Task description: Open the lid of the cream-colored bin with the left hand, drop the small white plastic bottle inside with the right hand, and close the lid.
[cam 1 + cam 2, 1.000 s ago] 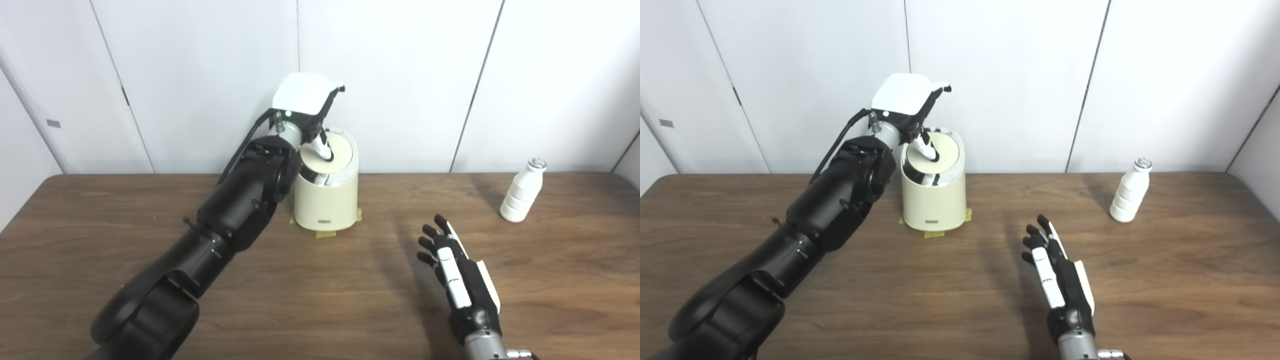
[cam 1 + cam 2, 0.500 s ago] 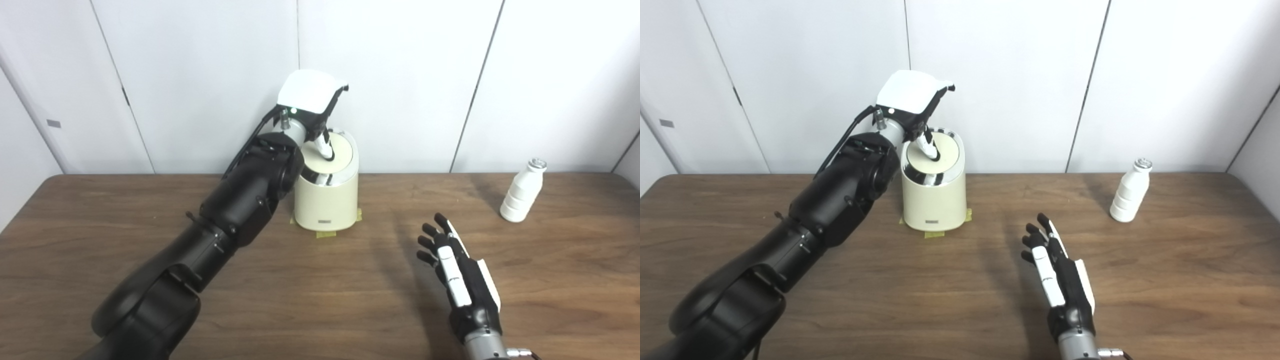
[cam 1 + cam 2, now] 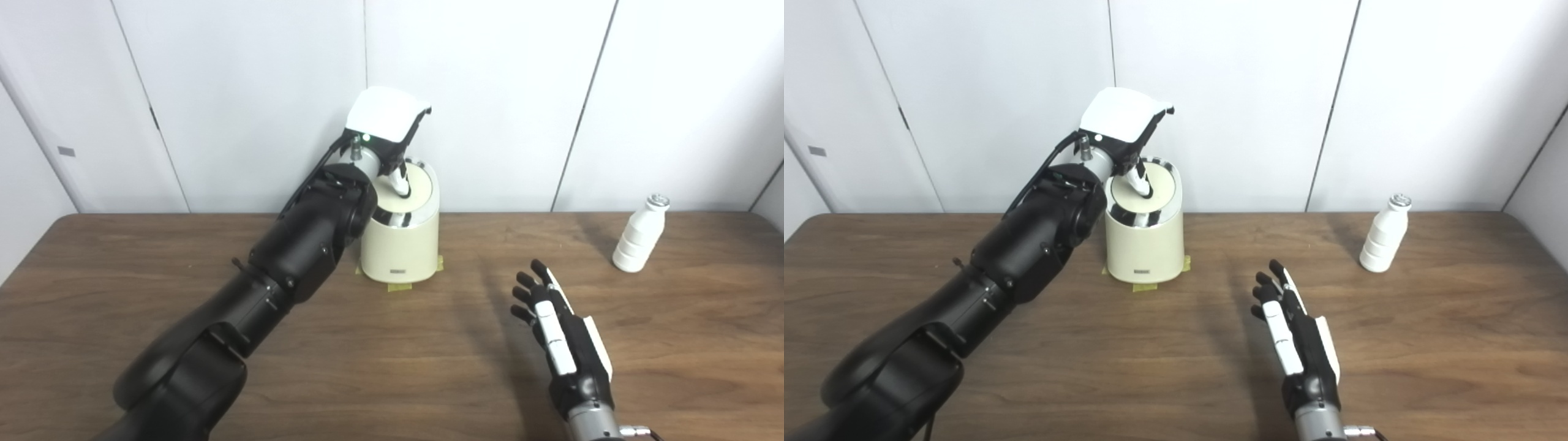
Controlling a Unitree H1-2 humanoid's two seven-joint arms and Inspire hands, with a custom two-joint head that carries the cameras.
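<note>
Fingers of our left hand (image 3: 388,131) are mostly hidden under its white back shell; one tip presses the lid (image 3: 409,190) of the cream-colored bin (image 3: 400,242), and we cannot tell their spread. Bare table (image 3: 380,361) surrounds our right hand (image 3: 560,327), fingers apart, holding nothing. Well apart from it, near the far right edge, stands the small white plastic bottle (image 3: 1383,234), upright.
</note>
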